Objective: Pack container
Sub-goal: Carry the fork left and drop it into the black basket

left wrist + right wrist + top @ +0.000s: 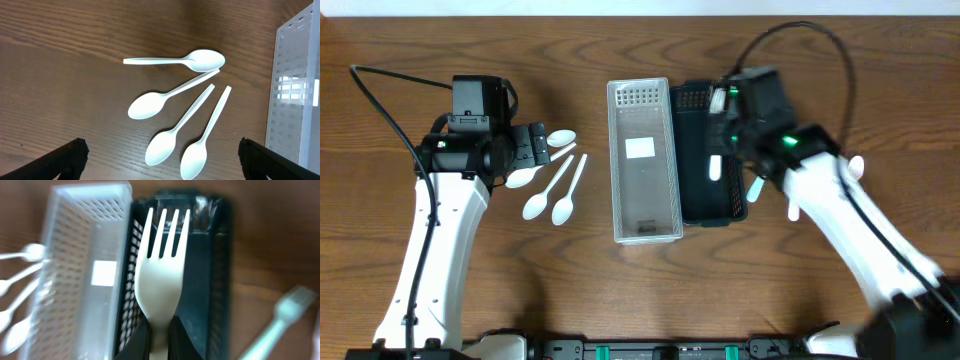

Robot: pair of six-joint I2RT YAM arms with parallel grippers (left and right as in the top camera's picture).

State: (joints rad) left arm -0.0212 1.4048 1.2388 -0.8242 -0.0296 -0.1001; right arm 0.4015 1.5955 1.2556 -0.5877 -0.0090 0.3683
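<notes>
Several white plastic spoons [175,95] lie on the wooden table, left of a clear slotted basket [645,225]; they also show in the overhead view [555,188]. A black slotted basket [698,205] stands against the clear one's right side. My left gripper [160,162] is open and empty, hovering over the spoons' bowls; it also shows in the overhead view [535,145]. My right gripper [160,342] is shut on the handle of a white fork [162,275], held over the black basket [212,280], tines toward its far end. The fork also shows in the overhead view [714,167].
More white cutlery lies on the table right of the black basket [792,208], one piece blurred in the right wrist view [280,317]. The clear basket [75,280] holds only a white label. Black cables trail over the table's far side.
</notes>
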